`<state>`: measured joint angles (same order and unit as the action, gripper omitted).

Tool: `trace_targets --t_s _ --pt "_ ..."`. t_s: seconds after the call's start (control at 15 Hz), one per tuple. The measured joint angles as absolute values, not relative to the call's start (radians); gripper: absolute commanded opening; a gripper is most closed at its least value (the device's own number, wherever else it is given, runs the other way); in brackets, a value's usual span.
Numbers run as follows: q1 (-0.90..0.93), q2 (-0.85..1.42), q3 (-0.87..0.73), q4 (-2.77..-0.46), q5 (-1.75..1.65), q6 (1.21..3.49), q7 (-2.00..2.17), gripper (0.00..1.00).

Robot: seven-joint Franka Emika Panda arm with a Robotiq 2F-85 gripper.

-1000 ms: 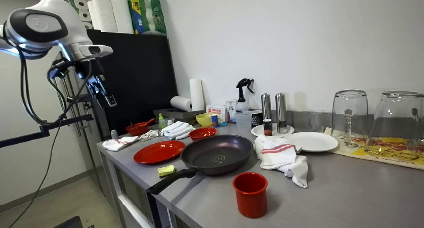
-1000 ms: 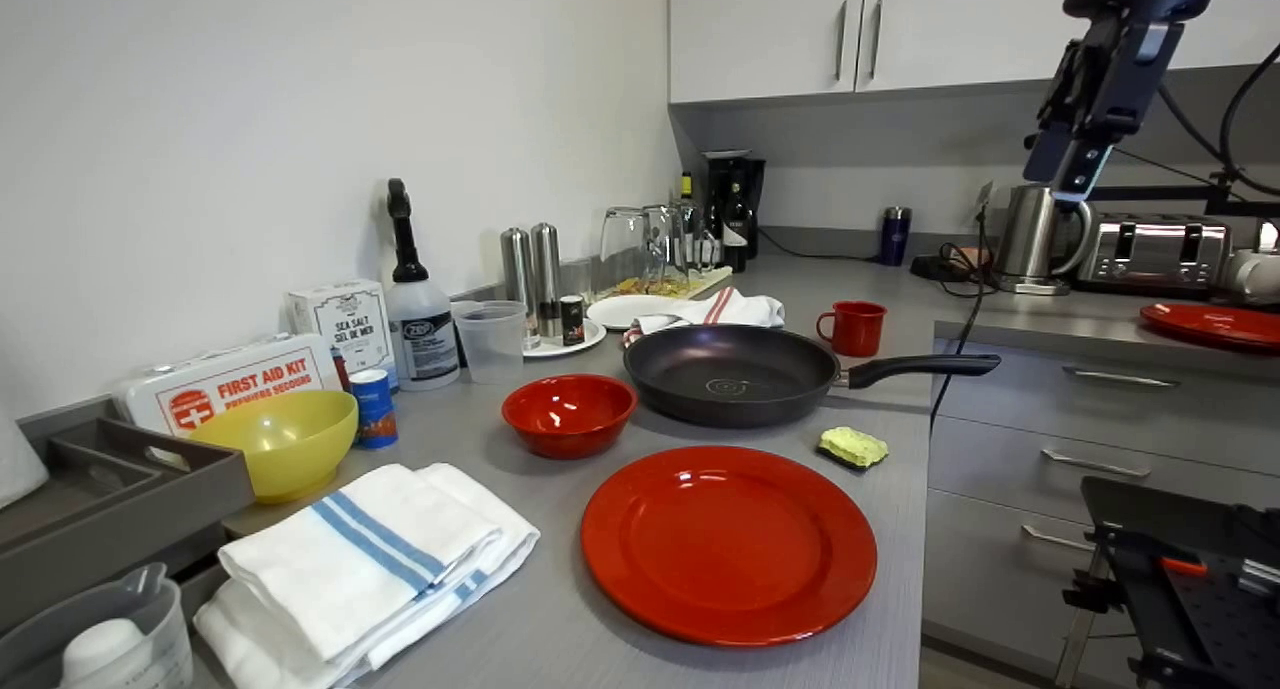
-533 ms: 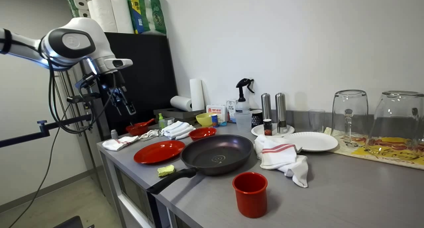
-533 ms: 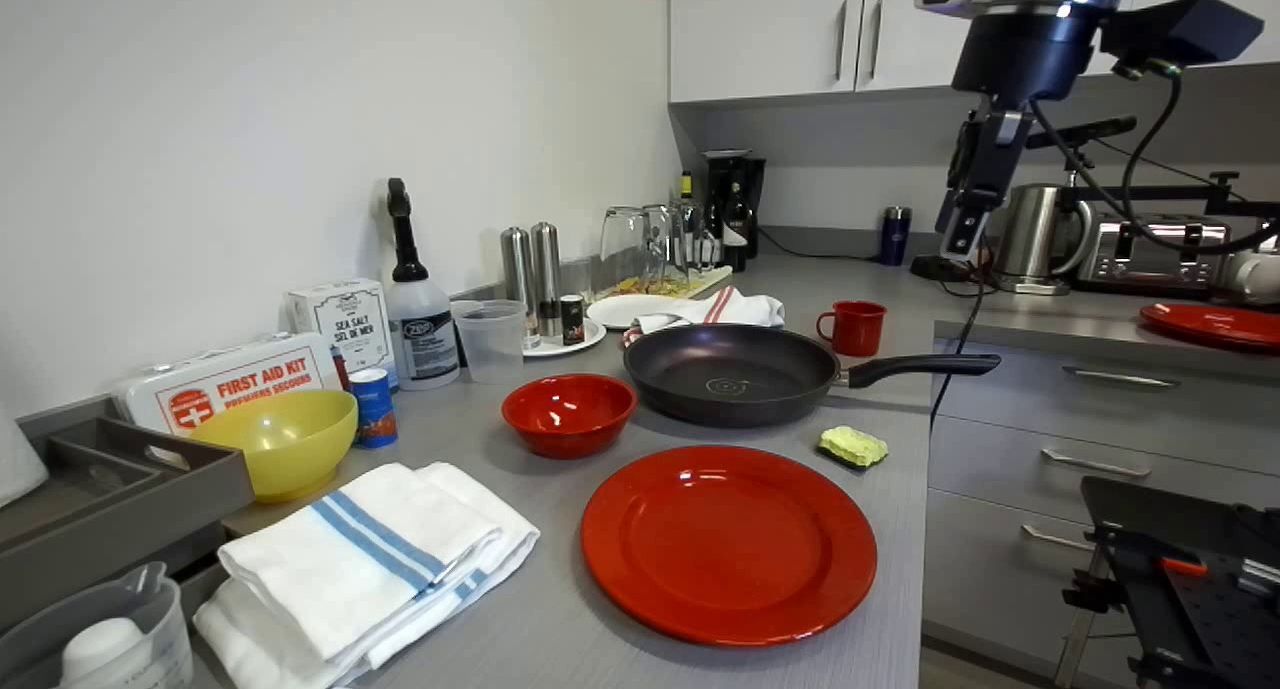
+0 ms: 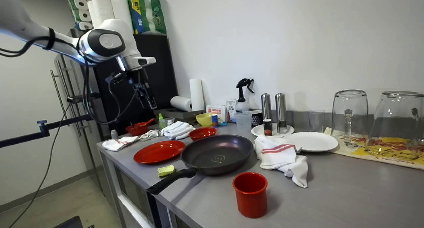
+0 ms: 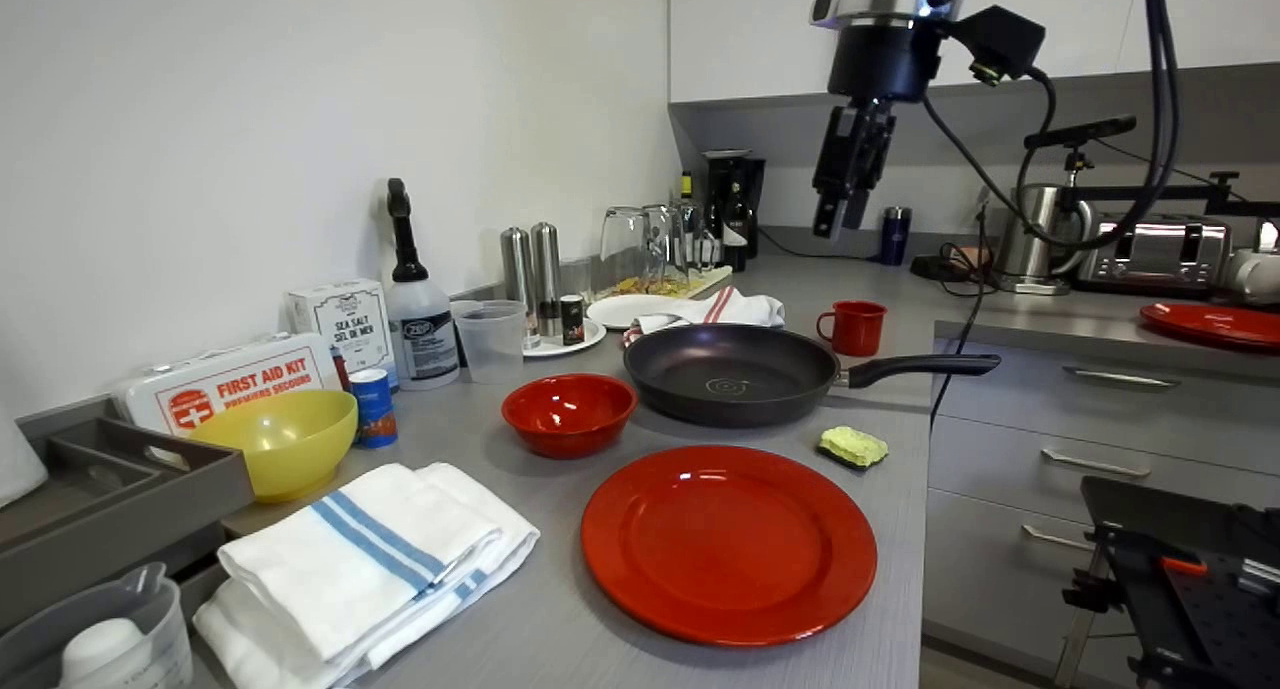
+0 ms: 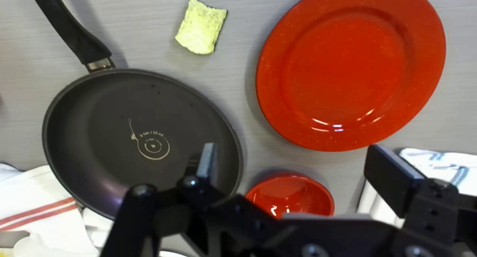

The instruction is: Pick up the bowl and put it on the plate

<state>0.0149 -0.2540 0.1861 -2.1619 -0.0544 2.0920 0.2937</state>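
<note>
A small glossy red bowl (image 6: pixel 569 416) stands on the grey counter, beside the flat red plate (image 6: pixel 728 546) and the frying pan; nothing lies on the plate. High above the counter, my gripper (image 6: pixel 840 219) hangs pointing down, well clear of everything in both exterior views. In the wrist view the gripper (image 7: pixel 294 162) is open, its fingers wide apart with nothing held. The bowl (image 7: pixel 292 197) shows far below, in the gap between them, its lower part hidden by the gripper's body. The plate (image 7: pixel 350 70) fills the upper right there.
A black frying pan (image 7: pixel 138 137) adjoins the bowl, its handle reaching the counter's front edge. Near it are a yellow sponge (image 6: pixel 853 446) and a red mug (image 6: pixel 857 328). Folded towels (image 6: pixel 370 559), a yellow bowl (image 6: pixel 280 444) and a spray bottle (image 6: pixel 422 329) stand towards the wall.
The arm has swung in from the picture's side in both exterior views, bringing the gripper lower and over the counter. Bowl, plate and pan have stayed where they were.
</note>
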Motion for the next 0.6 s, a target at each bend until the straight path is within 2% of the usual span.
trace_targets --t_s 0.6 --pt "0.026 -0.016 0.177 -1.857 -0.081 2.084 0.418 1.00"
